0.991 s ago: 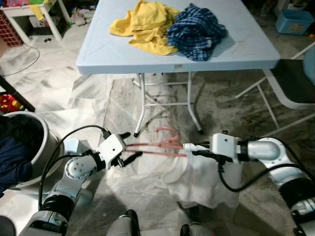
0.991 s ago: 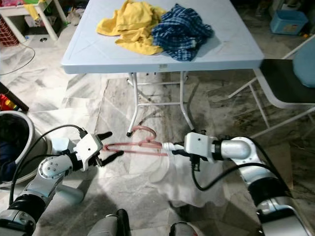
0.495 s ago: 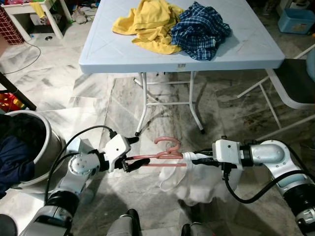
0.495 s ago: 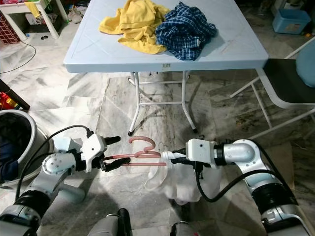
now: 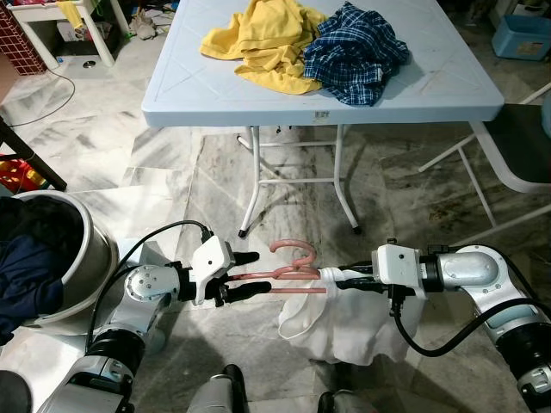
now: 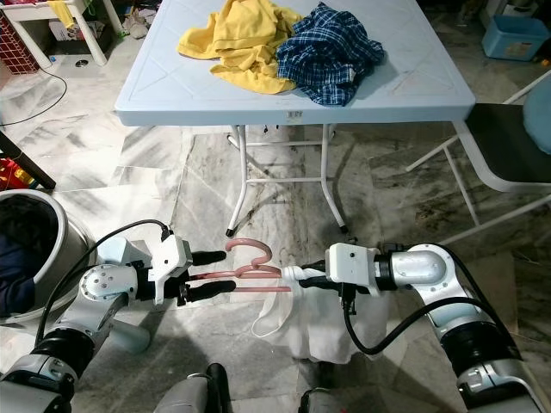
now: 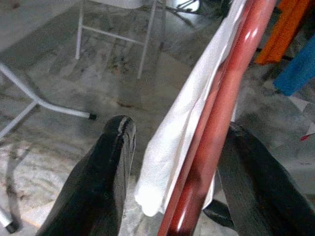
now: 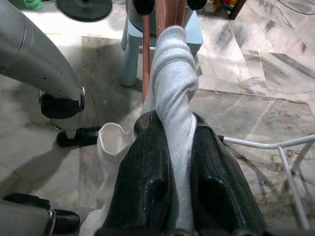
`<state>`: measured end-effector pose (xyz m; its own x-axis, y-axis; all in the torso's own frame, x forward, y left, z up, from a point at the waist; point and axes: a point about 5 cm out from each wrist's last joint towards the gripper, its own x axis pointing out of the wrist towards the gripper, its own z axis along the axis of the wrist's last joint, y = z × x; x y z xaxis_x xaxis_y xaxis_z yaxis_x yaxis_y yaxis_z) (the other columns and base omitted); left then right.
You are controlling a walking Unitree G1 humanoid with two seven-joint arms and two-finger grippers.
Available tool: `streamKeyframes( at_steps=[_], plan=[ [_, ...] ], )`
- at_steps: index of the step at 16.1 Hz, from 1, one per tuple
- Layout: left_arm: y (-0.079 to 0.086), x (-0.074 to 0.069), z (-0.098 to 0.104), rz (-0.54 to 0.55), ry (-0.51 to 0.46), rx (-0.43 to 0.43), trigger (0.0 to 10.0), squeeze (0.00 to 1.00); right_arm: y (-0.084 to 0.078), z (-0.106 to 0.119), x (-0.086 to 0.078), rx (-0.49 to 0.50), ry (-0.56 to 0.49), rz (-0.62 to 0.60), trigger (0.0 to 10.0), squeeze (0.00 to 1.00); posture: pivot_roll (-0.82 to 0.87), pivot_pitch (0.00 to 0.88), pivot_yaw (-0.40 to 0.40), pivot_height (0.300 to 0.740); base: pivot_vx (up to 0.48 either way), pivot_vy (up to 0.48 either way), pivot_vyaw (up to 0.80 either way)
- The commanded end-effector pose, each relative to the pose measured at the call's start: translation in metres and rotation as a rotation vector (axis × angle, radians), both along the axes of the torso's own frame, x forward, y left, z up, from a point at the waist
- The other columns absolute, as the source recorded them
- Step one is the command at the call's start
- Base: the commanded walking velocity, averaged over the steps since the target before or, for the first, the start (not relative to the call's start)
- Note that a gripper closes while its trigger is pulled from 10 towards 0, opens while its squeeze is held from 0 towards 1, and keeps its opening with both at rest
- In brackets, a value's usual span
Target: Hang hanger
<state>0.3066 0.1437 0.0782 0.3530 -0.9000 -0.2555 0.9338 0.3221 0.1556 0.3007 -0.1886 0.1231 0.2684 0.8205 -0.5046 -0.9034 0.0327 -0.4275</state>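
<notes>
Glossy pink plastic hanger [image 5: 288, 277], soft white cloth garment [image 5: 353, 318], polished marble floor [image 5: 172, 172]

hanger [image 5: 288, 274] btwn arms | table [image 5: 198, 90] ahead | basket [image 5: 82, 267] left

Pink hanger [image 5: 288, 274], white garment [image 5: 353, 318], yellow shirt [image 5: 258, 43], blue plaid shirt [image 5: 355, 52].

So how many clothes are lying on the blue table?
2: a yellow shirt on the robot's left and a blue checked shirt beside it on the right, touching, on the table. More could hide underneath.
</notes>
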Motion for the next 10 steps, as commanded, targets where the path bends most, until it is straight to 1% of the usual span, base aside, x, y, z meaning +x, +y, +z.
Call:
streamKeyframes(
  at_steps=[1, 5, 7, 8, 9, 10],
  plan=[
    [-0.003, 0.001, 0.005, -0.042, 0.002, -0.008, 0.0, 0.0, 0.002, -0.001, -0.002, -0.008, -0.006, 0.022, 10.0, 0.0, -0.04, 0.211, 0.05, 0.74, 0.0, 0.0, 0.0],
    [-0.007, -0.002, 0.004, -0.09, 0.03, -0.012, 0.0, 0.0, 0.004, -0.002, -0.001, -0.007, -0.007, 0.016, 10.0, 0.0, -0.04, 0.209, 0.053, 0.74, 0.0, 0.0, 0.0],
    [-0.007, -0.006, 0.001, -0.119, 0.056, 0.0, 0.0, 0.0, 0.003, 0.0, 0.0, -0.005, -0.014, 0.013, 10.0, 0.0, -0.04, 0.208, 0.055, 0.74, 0.0, 0.0, 0.0],
    [-0.005, -0.008, -0.003, -0.129, 0.074, 0.028, 0.0, 0.0, 0.004, 0.001, 0.001, -0.001, -0.021, 0.013, 10.0, 0.0, -0.04, 0.208, 0.055, 0.74, 0.0, 0.0, 0.0],
    [-0.004, -0.009, -0.005, -0.134, 0.089, 0.037, 0.0, 0.0, 0.004, 0.002, 0.001, 0.0, -0.022, 0.014, 10.0, 0.0, -0.04, 0.208, 0.054, 0.74, 0.0, 0.0, 0.0],
    [-0.004, -0.009, -0.006, -0.131, 0.096, 0.034, 0.0, 0.0, 0.004, 0.002, 0.0, 0.001, -0.024, 0.014, 10.0, 0.0, -0.04, 0.209, 0.055, 0.74, 0.0, 0.0, 0.0]
  ],
)
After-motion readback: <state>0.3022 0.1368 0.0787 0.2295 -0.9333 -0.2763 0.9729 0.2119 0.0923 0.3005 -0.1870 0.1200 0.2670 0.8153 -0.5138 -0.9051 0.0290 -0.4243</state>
